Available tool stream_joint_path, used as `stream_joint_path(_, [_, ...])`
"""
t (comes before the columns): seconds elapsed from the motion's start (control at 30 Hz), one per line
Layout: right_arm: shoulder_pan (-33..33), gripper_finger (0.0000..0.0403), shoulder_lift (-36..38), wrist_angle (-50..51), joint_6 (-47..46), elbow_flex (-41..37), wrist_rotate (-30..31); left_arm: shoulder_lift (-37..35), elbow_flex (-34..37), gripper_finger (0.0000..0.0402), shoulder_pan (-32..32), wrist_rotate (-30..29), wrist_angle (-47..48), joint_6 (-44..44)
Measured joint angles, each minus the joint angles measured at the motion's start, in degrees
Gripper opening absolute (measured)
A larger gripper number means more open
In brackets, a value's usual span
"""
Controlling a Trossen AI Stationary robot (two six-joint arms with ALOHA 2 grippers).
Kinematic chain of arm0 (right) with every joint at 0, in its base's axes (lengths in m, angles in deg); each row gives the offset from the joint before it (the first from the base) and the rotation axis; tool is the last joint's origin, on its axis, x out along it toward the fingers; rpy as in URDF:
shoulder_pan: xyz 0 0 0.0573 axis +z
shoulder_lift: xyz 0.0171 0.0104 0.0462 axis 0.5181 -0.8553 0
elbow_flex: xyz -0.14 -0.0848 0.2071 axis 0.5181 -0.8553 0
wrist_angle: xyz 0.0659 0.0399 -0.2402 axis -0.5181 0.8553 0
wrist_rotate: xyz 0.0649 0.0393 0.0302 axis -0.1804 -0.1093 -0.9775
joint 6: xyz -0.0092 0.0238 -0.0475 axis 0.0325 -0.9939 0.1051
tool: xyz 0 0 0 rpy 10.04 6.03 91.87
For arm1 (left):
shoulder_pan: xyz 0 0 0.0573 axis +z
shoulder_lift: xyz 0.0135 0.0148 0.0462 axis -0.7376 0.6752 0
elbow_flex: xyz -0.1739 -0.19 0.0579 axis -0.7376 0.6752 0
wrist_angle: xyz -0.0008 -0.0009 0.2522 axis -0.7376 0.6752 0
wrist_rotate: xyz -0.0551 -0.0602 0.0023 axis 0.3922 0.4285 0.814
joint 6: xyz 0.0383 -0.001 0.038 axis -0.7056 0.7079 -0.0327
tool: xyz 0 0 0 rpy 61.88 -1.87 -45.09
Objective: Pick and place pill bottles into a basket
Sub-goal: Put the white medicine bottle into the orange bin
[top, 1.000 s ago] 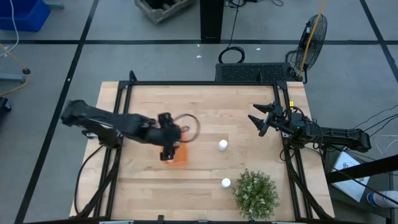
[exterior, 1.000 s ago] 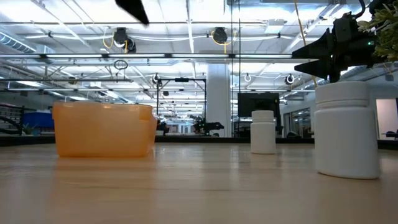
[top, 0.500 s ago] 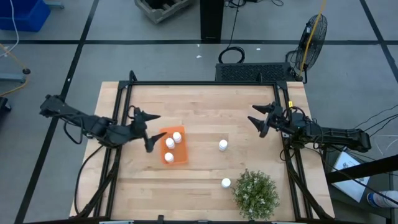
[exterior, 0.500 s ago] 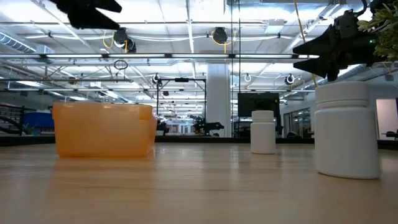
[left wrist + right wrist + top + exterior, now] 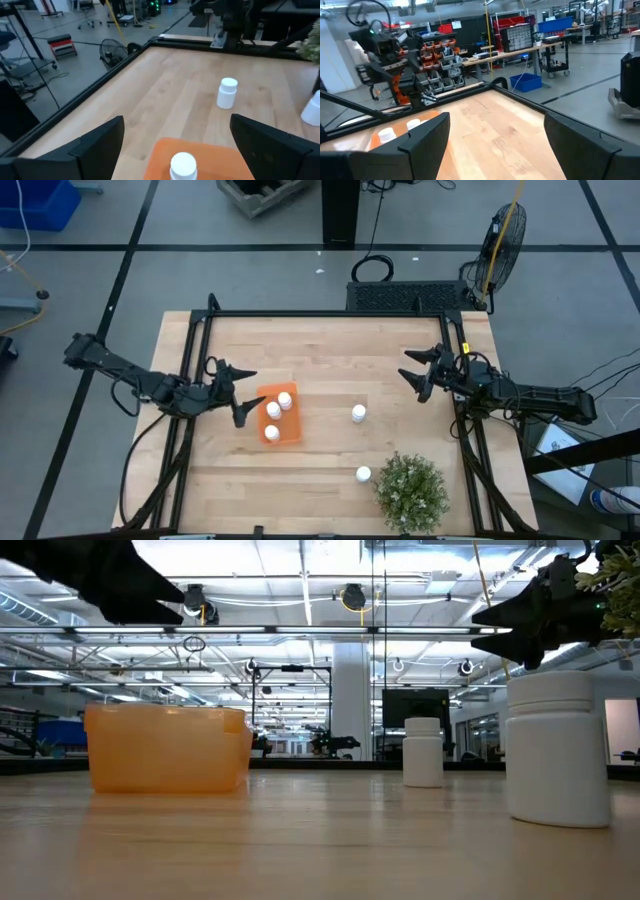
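The orange basket (image 5: 279,417) stands on the table left of centre and holds three white pill bottles (image 5: 273,411). One more white bottle (image 5: 358,413) stands upright at mid-table, and another (image 5: 363,474) stands by the green plant. My left gripper (image 5: 238,392) is open and empty, just left of the basket. My right gripper (image 5: 417,373) is open and empty near the table's right edge. In the left wrist view the basket's rim (image 5: 165,147) and a bottle cap (image 5: 182,162) show between the fingers.
A bushy green plant (image 5: 410,491) stands at the near right corner. A dark frame rail (image 5: 330,314) runs along the table's far edge and down both sides. Bare wood lies between the basket and my right gripper.
My left gripper has drawn back from above the basket toward the table's left edge, uncovering three bottles in the basket. My right gripper has kept still.
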Motion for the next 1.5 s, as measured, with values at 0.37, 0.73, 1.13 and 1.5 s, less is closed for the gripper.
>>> stream_joint_path(0.37, [0.0,0.0313,0.0,0.0,-1.5,0.0,-4.0,0.0,15.0,0.035,0.0,-1.2,-25.5,-1.9])
stream_joint_path(0.73, [0.0,0.0313,-1.6,13.0,-11.7,3.6,-8.7,0.0,16.1,0.0333,-0.2,2.5,-27.4,-3.2])
stream_joint_path(1.13, [0.2,0.0313,-24.7,31.1,-10.1,27.5,-6.5,-3.3,16.1,0.0328,-0.2,2.3,-27.1,-6.4])
stream_joint_path(1.5, [6.8,0.0313,-54.6,45.9,-10.8,49.1,-2.0,-8.3,16.1,0.0336,-0.2,2.4,-21.4,-5.2])
